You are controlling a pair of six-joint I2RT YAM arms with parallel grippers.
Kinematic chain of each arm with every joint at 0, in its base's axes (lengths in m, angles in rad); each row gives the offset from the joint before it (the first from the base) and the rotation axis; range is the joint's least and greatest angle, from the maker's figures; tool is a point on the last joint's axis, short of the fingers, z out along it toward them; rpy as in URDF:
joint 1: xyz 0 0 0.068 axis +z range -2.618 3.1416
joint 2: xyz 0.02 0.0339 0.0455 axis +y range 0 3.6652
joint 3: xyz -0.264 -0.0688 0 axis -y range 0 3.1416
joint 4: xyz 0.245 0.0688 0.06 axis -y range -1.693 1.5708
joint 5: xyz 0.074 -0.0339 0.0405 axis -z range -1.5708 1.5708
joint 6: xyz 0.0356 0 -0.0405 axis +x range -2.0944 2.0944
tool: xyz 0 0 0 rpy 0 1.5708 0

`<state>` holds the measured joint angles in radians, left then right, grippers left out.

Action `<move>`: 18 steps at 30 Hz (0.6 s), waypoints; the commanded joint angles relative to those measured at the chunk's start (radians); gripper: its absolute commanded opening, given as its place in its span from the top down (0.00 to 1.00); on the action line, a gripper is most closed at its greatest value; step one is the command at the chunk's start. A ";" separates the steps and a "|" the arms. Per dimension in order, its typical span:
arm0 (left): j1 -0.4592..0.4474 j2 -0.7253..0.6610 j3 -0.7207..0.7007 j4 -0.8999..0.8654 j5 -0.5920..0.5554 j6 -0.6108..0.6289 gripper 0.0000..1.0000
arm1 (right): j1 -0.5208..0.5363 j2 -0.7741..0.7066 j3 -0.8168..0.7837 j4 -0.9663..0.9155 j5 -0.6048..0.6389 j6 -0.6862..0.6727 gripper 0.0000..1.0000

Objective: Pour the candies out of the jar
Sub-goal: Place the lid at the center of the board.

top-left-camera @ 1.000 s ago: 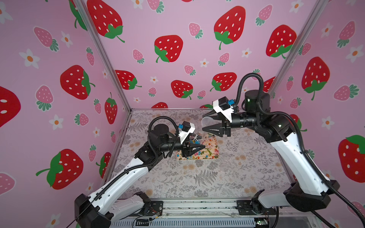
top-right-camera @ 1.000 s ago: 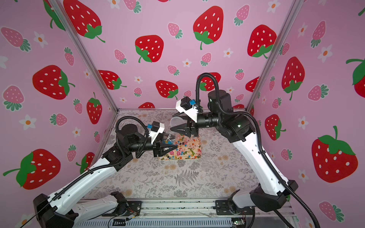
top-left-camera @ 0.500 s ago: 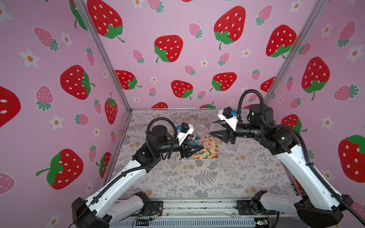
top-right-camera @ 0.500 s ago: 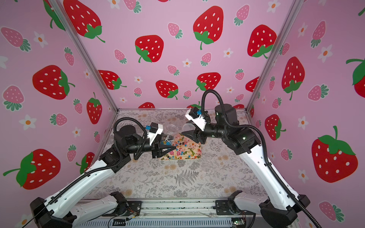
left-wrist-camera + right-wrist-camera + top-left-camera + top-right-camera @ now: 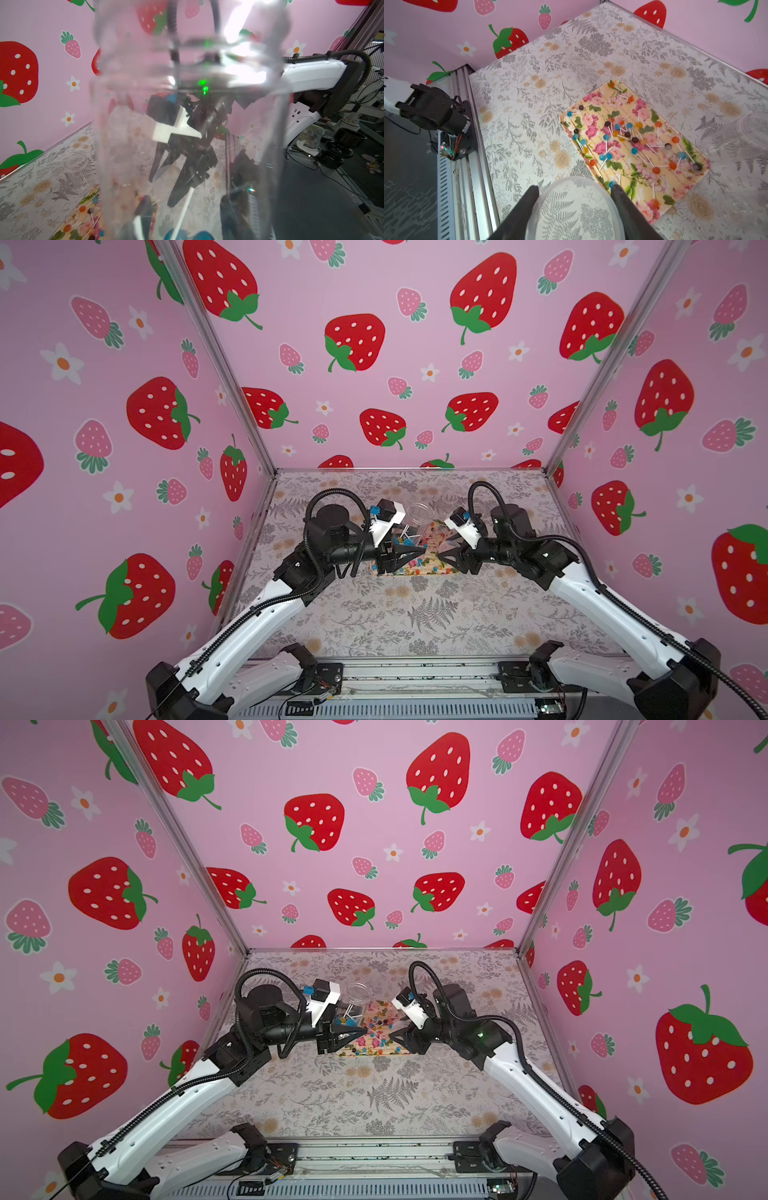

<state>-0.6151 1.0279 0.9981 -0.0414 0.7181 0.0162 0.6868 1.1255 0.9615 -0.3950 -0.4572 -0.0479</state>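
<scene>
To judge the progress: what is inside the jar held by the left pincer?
A few candies with blue heads and white sticks show inside the jar. Its blurred wall and the left pincer cover the rest.

L wrist cam: jar [image 5: 187, 104] fills frame, blurred, both ends cropped; left gripper [image 5: 189, 209] fingers are only dark smears at its sides, and candies [image 5: 176, 235] in it are cut by the frame edge, so count n/a. R wrist cam: right gripper [image 5: 574, 187] and lid [image 5: 575, 214] cropped at frame edge; clear blurred shape [image 5: 745, 135] just beside tray [image 5: 593, 97], can't ID. Both top views: the grippers cover each end of tray, candies too small to count.
</scene>
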 commanded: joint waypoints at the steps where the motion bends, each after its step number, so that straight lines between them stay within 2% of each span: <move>1: 0.009 -0.008 0.062 -0.005 0.004 0.034 0.57 | 0.021 -0.017 -0.076 0.090 0.070 0.047 0.44; 12: 0.014 -0.013 0.057 -0.006 -0.001 0.034 0.57 | 0.126 0.036 -0.351 0.299 0.271 0.205 0.44; 18: 0.013 -0.008 0.059 -0.005 0.004 0.031 0.57 | 0.167 0.134 -0.406 0.368 0.352 0.247 0.44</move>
<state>-0.6060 1.0279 1.0115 -0.0715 0.7147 0.0307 0.8368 1.2282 0.5625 -0.1059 -0.1791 0.1562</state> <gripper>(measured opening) 0.559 0.564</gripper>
